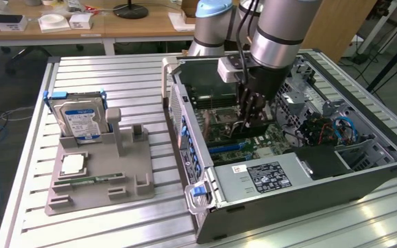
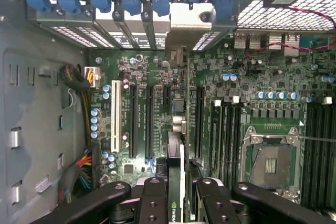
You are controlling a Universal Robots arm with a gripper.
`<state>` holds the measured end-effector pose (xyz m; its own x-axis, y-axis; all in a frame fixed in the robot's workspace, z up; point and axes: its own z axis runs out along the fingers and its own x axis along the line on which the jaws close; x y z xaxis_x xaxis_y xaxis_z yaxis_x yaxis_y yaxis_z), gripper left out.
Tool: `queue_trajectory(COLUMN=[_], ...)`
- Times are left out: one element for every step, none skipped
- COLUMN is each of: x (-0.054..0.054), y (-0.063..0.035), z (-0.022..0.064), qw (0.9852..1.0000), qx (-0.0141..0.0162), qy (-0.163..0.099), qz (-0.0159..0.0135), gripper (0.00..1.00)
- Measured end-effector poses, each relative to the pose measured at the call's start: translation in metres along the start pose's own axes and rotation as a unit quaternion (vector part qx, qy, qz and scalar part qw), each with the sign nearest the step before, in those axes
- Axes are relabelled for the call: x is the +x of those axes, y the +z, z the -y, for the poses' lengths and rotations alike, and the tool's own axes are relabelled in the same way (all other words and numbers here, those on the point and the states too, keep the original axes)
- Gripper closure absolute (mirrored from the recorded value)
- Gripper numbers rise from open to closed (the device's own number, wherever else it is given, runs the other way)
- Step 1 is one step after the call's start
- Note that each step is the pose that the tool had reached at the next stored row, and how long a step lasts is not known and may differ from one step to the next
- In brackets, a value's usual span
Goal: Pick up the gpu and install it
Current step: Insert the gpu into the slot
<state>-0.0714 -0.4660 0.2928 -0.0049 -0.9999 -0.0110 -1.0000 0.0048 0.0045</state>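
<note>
My gripper (image 1: 252, 120) is down inside the open computer case (image 1: 184, 124), over the motherboard (image 1: 229, 137). It is opening around the gpu (image 2: 177, 156), seen edge-on as a thin green card with a black cooler. The fingers (image 2: 152, 198) stand on both sides of it. The card stands on edge above the motherboard (image 2: 247, 87), in line with the long black expansion slots (image 2: 149, 119). Its silver end bracket (image 2: 191, 17) sits at the row of blue-clipped rear slot openings. I cannot tell whether the card's lower edge is pressed into a slot.
A grey fixture (image 1: 98, 173) to the case's left in the exterior view holds a hard drive (image 1: 81, 120), a processor chip (image 1: 72, 164) and a memory strip (image 1: 91, 180). Inside the case are the power supply (image 1: 264, 176), the empty processor socket (image 2: 270, 163) and cable bundles (image 2: 79, 171).
</note>
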Motion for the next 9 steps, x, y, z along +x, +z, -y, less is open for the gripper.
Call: queue_trajectory(x=[0.0,-0.0001,-0.0001,-0.0001,-0.0002,-0.0006,-0.0015,-0.0022,-0.0029], y=[0.001,0.0019,0.0025,0.0031,0.0034,0.0038,0.0042,0.0045,0.0048], z=[-0.0008,-0.0012,-0.0012,-0.0012,-0.0012,-0.0013,-0.0014,-0.0013,-0.0013], qw=[1.0,1.0,1.0,1.0,1.0,1.0,1.0,1.0,1.0], qx=[0.0,0.0,0.0,0.0,0.0,0.0,0.0,0.0,0.0], qy=[0.0,0.0,0.0,0.0,0.0,0.0,0.0,0.0,0.0], qz=[0.0,0.0,0.0,0.0,0.0,0.0,0.0,0.0,0.0], gripper=[0.74,0.74,0.74,0.74,0.74,0.74,0.74,0.74,0.74])
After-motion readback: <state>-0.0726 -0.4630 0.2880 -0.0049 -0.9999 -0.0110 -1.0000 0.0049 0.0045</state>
